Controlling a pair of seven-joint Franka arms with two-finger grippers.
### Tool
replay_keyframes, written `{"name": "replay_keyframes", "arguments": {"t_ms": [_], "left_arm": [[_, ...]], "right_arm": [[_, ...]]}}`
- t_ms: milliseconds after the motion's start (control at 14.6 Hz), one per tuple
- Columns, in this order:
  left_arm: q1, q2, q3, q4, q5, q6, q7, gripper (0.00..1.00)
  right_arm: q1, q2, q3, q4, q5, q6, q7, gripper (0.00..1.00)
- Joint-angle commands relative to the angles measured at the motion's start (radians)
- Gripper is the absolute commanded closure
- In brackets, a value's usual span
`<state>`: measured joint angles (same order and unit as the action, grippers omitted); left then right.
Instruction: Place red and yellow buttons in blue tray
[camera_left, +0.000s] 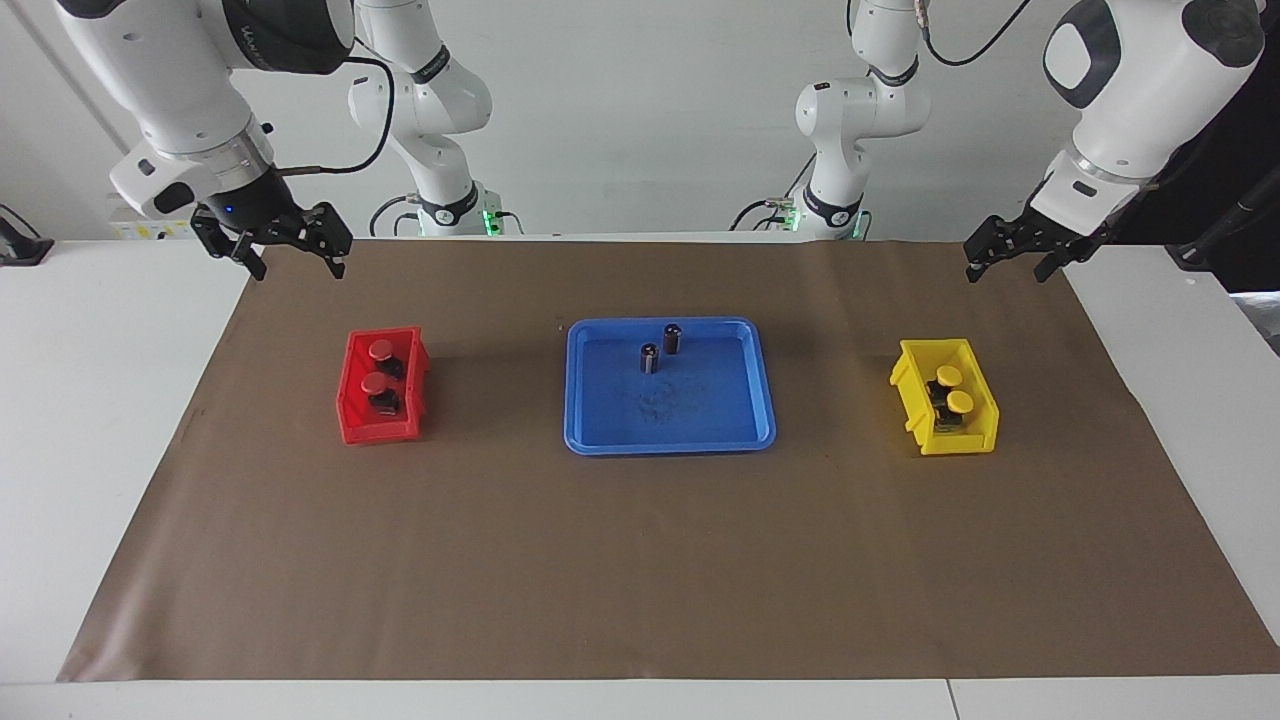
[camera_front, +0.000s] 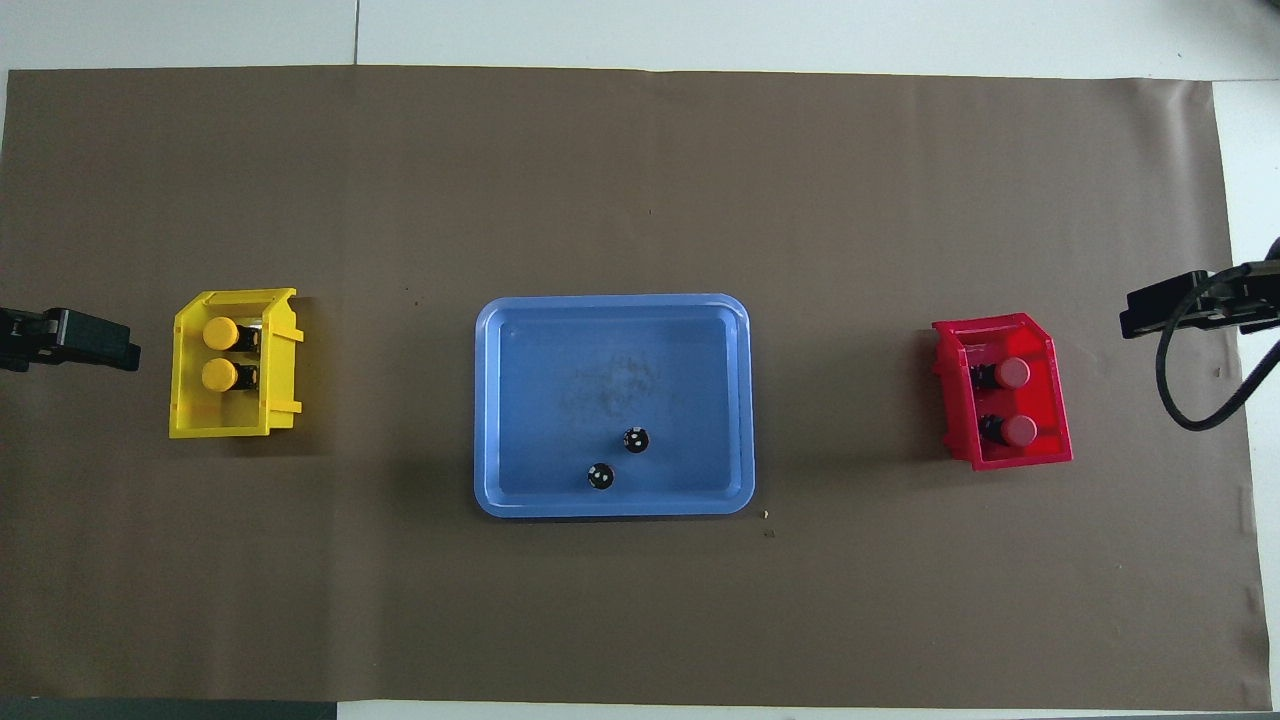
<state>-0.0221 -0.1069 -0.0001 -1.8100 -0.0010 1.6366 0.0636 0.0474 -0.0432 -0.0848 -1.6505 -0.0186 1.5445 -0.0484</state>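
Two red buttons (camera_left: 381, 349) (camera_left: 373, 384) sit in a small red bin (camera_left: 345, 400) toward the right arm's end of the table. Two yellow buttons (camera_left: 949, 376) (camera_left: 960, 402) sit in a small yellow bin (camera_left: 905, 385) toward the left arm's end. Between the bins lies the blue tray (camera_left: 668, 444). My right gripper (camera_left: 298, 268) hangs open over the brown mat's edge, clear of the red bin. My left gripper (camera_left: 1005, 272) hangs open over the mat's edge, clear of the yellow bin. Neither holds anything. From overhead, the left gripper (camera_front: 70, 340) is level with the yellow bin (camera_front: 190, 415), and the right gripper (camera_front: 1190, 303) with the red bin (camera_front: 950, 400).
Two dark capless cylinders (camera_left: 672, 338) (camera_left: 650, 358) stand upright in the blue tray, in the part nearer to the robots. A brown mat (camera_left: 640, 560) covers most of the white table. A black cable (camera_front: 1205, 400) loops down from the right arm.
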Motion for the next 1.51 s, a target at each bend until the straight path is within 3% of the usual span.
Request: {"name": "replay_keyframes", "arguments": {"t_ms": [0, 550, 687, 824, 893, 1443], "left_arm": [[-0.001, -0.046, 0.011, -0.072, -0.013, 0.055, 0.010, 0.00], [0.073, -0.007, 0.012, -0.187, -0.004, 0.255, 0.113, 0.01], [0.070, -0.003, 0.012, -0.244, -0.004, 0.313, 0.105, 0.04], [0.062, 0.004, 0.011, -0.247, -0.004, 0.322, 0.096, 0.19], [0.059, 0.006, 0.011, -0.247, -0.004, 0.330, 0.082, 0.22], [0.028, 0.104, 0.008, -0.321, -0.004, 0.436, -0.080, 0.24]], "right_arm": [[0.000, -0.023, 0.005, -0.043, 0.011, 0.008, -0.001, 0.00], [-0.011, -0.014, 0.003, -0.293, 0.026, 0.311, -0.011, 0.01], [-0.033, -0.001, 0.003, -0.350, 0.043, 0.400, -0.063, 0.07], [-0.038, 0.008, 0.003, -0.417, 0.057, 0.489, -0.076, 0.11], [-0.032, 0.011, 0.003, -0.442, 0.060, 0.526, -0.076, 0.12], [-0.029, 0.054, 0.003, -0.563, 0.060, 0.697, -0.079, 0.30]]}}
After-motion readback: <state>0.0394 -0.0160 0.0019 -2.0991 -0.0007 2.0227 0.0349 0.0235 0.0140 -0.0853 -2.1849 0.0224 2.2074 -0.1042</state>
